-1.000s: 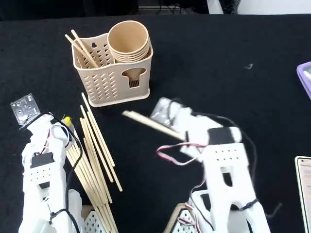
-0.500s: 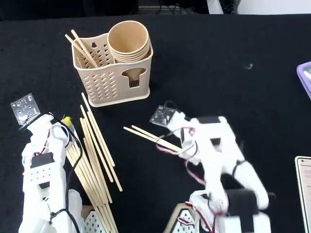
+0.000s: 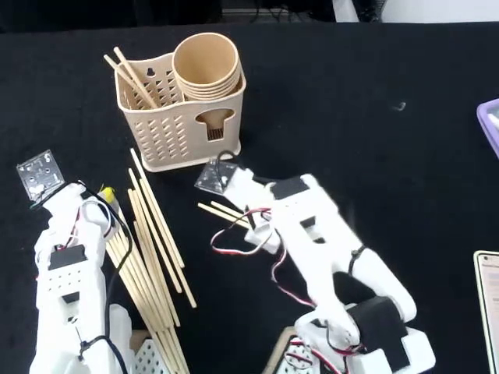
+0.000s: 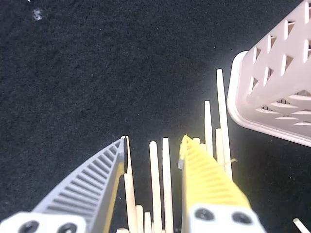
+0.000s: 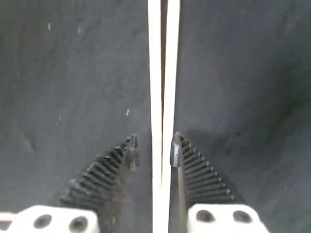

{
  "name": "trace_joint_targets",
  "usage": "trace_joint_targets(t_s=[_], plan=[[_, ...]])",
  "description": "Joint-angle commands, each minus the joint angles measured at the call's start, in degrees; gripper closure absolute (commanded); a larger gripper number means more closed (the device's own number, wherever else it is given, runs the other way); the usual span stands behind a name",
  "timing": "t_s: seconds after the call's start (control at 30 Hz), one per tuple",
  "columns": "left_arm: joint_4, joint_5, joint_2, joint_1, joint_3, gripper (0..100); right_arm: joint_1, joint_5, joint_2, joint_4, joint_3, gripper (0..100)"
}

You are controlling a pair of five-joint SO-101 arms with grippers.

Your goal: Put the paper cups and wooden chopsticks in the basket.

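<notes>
The beige basket (image 3: 183,128) stands at the back left of the table. A stack of paper cups (image 3: 207,66) fills one compartment and a few chopsticks (image 3: 132,78) lean in the other. Several loose chopsticks (image 3: 152,234) lie in front of it. My left gripper (image 4: 153,145) is open low over their ends, with some between its fingers. A pair of chopsticks (image 3: 222,211) lies on the black table. My right gripper (image 5: 154,143) is open and straddles that pair of chopsticks (image 5: 163,73), one finger close against it. The right arm (image 3: 300,206) covers the pair's near end.
A purple tray (image 3: 489,125) pokes in at the right edge, with a white card (image 3: 487,296) below it. The basket's wall (image 4: 272,92) is close beside my left gripper. Black table stretches open to the right of the basket.
The right arm has swung left toward the basket, along the pair of chopsticks. That pair sat higher a second ago and has been set down since. The left arm has not moved.
</notes>
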Motion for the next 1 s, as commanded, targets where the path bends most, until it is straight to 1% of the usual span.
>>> trace_joint_targets(t_s=[0.0,0.13,0.33,0.37,0.43,0.47,0.5,0.6,0.67,0.73,0.83,0.97], plan=[[-0.88,0.26,-1.05,-0.48,-0.75,81,-1.05,-0.97,2.77,-4.92,-2.77,87.7],[-0.88,0.26,-1.05,-0.48,-0.75,81,-0.97,-0.97,8.57,-8.62,-2.77,87.7],[-0.88,0.26,-1.05,-0.48,-0.75,81,-1.05,-0.97,12.53,-9.41,-2.86,88.3],[-0.88,0.26,-1.05,-0.48,-0.75,81,-1.05,-0.97,12.53,-9.32,-2.86,89.4],[-0.88,0.26,-1.05,-0.48,-0.75,81,-1.14,-0.97,12.53,-9.32,-2.86,97.7],[-0.88,0.26,-1.05,-0.48,-0.75,81,-1.14,-0.97,12.53,-9.23,-2.77,99.2],[-0.88,0.26,-1.05,-0.48,-0.75,81,-1.14,-0.97,12.44,-9.14,-2.68,97.8],[-0.88,0.26,-1.05,-0.48,-0.75,81,0.26,-0.97,10.51,-7.74,-3.12,98.8],[-0.88,0.26,-1.05,-0.48,-0.75,81,2.02,-1.23,6.46,-5.1,-4.53,98.8],[-0.88,0.26,-1.05,-0.48,-0.84,81,2.46,-1.32,1.27,-0.09,-6.2,98.8],[-0.88,0.26,-1.05,-0.48,-0.84,81,2.29,-0.88,-7.43,9.58,-9.36,98.8],[-0.88,0.26,-1.05,-0.48,-0.92,81,0.79,-1.05,-18.24,19.69,-15.16,98.8]])
